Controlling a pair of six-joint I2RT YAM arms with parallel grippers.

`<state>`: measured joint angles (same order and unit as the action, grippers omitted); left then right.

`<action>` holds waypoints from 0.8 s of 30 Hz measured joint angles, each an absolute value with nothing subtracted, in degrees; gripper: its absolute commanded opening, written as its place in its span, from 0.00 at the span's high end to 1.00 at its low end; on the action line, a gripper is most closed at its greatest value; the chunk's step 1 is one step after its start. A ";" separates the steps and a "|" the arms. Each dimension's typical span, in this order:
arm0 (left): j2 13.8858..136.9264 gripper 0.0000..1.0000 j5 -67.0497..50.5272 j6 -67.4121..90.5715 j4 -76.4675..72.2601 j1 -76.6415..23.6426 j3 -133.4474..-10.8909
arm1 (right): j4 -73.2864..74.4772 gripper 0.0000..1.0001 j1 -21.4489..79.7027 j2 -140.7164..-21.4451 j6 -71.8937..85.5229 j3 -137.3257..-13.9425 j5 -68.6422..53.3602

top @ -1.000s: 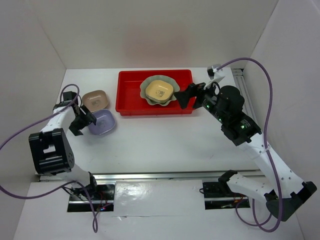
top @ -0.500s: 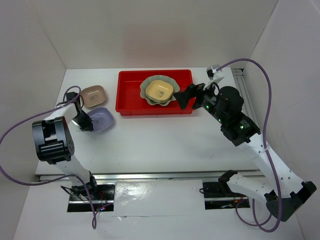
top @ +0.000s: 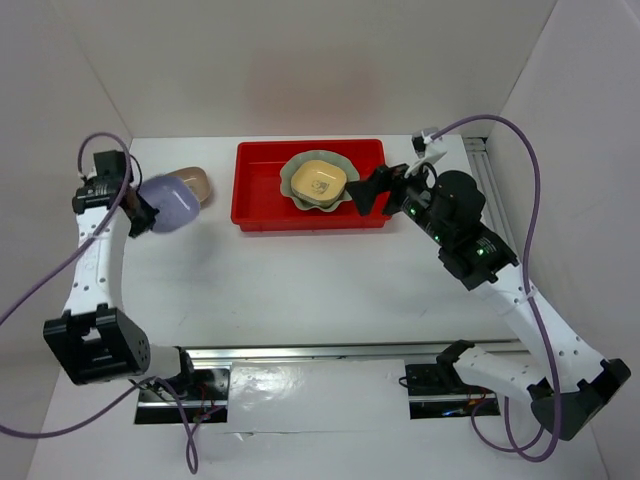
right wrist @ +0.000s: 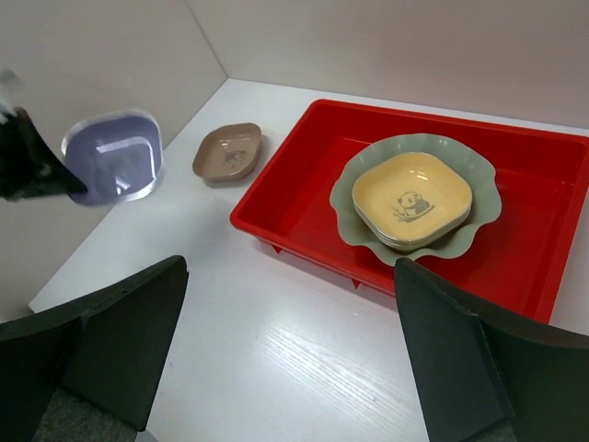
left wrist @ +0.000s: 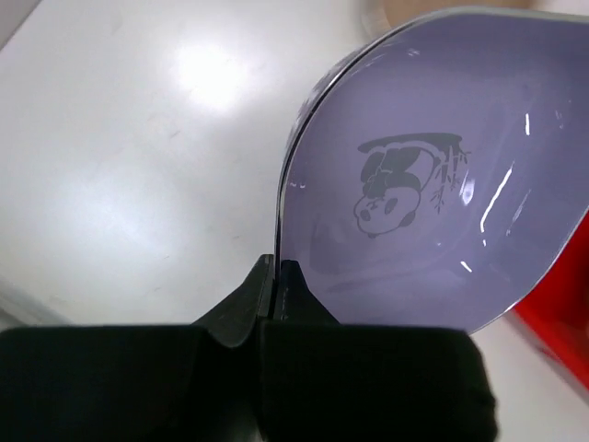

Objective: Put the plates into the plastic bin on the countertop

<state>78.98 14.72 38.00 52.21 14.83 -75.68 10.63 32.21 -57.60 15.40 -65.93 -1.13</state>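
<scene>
Stacked dishes (top: 319, 181) lie in red bin (top: 258, 190); left end effector (top: 138, 215) clamps lavender dish (top: 172, 203), right end effector (top: 365, 195) apart; tan dish (top: 199, 180), bin's nine o'clock, waits.

Lavender dish (left wrist: 433, 184), dark panda print — yellow dish (right wrist: 411, 195), pale-green plate (right wrist: 345, 198), tan dish (right wrist: 227, 152), bright red bin (right wrist: 543, 249)

- no words, brand names or numbers can be read anywhere in the views.
- lavender dish (left wrist: 433, 184): a dark panda drawing is printed at its centre, with bamboo sprigs at 2 o'clock of the panda; no lettering with it.
- yellow dish (right wrist: 412, 201): a small dark panda print at its centre, no lettering.
- pink-tan dish (right wrist: 227, 153): a dark centre print, too small to make out.
</scene>
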 measured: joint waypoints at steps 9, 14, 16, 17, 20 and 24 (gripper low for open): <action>83.33 1.00 -0.08 33.10 43.07 1.56 -96.57 | 9.80 0.00 32.21 -50.39 17.82 -64.31 6.13; 104.31 1.00 -7.92 28.42 37.01 -5.91 -108.66 | 9.02 0.00 32.21 -43.42 18.37 -64.64 11.22; 113.12 1.00 -10.70 26.55 36.73 -7.77 -115.31 | 9.06 0.00 32.21 -42.63 18.35 -65.39 12.64; 117.91 1.00 -11.75 25.19 37.28 -8.99 -119.98 | 9.10 0.00 32.21 -42.57 18.33 -65.60 13.19; 128.01 1.00 -13.45 21.71 36.80 -11.57 -129.75 | 9.76 0.00 32.21 -42.61 18.33 -65.60 14.46; 131.52 1.00 -14.76 18.48 35.59 -13.98 -130.56 | 10.79 0.00 32.21 -42.87 18.22 -65.60 15.44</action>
